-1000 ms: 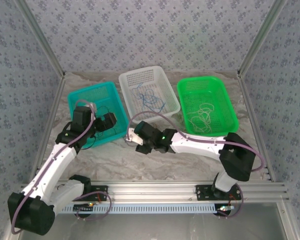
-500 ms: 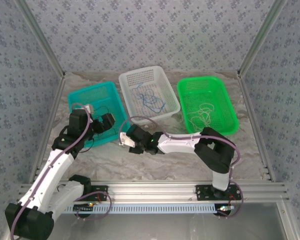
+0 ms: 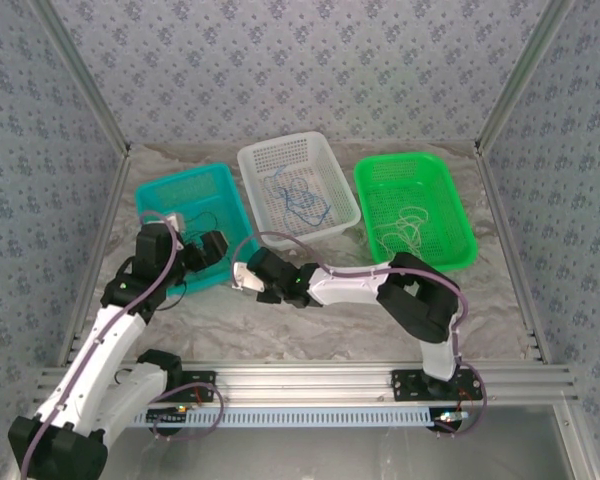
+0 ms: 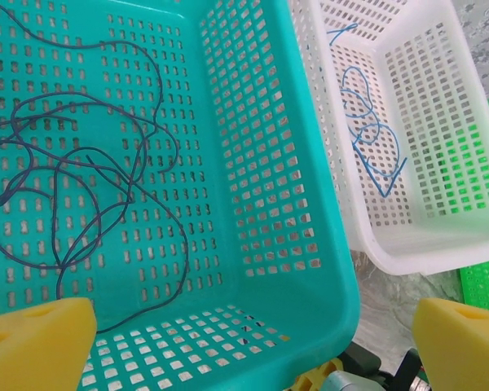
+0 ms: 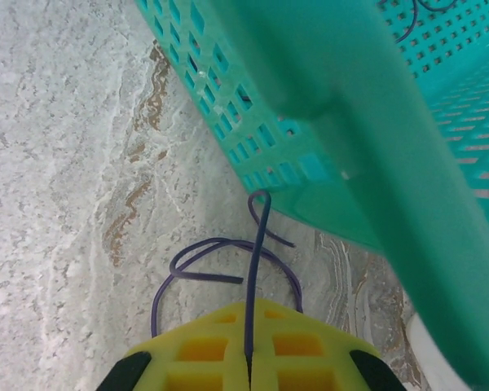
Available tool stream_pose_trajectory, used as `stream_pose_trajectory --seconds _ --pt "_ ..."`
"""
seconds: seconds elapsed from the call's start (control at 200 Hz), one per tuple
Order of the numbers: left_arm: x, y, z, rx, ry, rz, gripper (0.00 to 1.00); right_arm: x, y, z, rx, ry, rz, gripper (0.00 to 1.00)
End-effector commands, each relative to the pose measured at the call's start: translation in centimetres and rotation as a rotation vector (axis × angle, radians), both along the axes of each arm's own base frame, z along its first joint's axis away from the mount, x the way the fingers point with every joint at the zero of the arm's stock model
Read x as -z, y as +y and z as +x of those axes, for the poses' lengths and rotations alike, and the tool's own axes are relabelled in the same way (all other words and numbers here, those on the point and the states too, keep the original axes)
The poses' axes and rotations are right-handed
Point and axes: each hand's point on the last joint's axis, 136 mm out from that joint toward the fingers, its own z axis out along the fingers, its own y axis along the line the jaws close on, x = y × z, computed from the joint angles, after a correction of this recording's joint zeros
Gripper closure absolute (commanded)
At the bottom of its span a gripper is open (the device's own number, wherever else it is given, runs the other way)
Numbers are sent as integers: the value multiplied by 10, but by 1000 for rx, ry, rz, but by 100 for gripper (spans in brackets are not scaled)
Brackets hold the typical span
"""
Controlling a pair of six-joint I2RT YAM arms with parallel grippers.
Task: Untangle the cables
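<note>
A dark purple cable (image 5: 259,236) is pinched between the yellow fingers of my right gripper (image 5: 248,358); it rises from the pads and loops on the table beside the teal basket's front corner (image 5: 342,147). In the top view the right gripper (image 3: 242,278) sits low at that corner. My left gripper (image 4: 248,330) is wide open over the teal basket (image 3: 170,190), one finger (image 4: 37,342) above the basket floor. Dark cables (image 4: 81,179) curl inside it. A blue cable (image 4: 373,130) lies in the white basket (image 3: 265,155). White cables (image 3: 405,232) lie in the green basket (image 3: 380,170).
The three baskets stand side by side at the back of the marbled table (image 3: 320,325). Patterned walls and metal posts close in the sides. The right arm's elbow (image 3: 420,300) is raised above the table's middle right.
The right gripper has slid left along the table to the teal basket's front corner while its elbow folded up. The left arm has shifted slightly left.
</note>
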Motion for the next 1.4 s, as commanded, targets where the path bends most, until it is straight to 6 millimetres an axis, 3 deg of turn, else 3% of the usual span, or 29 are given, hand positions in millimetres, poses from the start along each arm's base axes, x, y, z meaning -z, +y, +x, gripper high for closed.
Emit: stream_pose_trajectory --seconds 0.0,0.26,0.55,0.804,1.149,1.394 --pt "-6 4 -9 -10 -17 1 1 -37 -10 -16 -13 0 56 100" --pt "-40 -19 -16 115 -151 -99 0 -117 -50 -53 31 123 279 100" --pt "-67 -86 -44 440 -384 -198 3 -179 -82 -46 183 314 612 100" --pt "-62 -129 -60 611 -439 -191 9 -207 -89 -32 283 470 867 100" --pt "-59 -182 -86 873 -487 -73 16 -225 -92 -31 377 590 897 100" --pt "-68 -200 -89 943 -604 -4 15 -236 -91 -36 401 697 939 100"
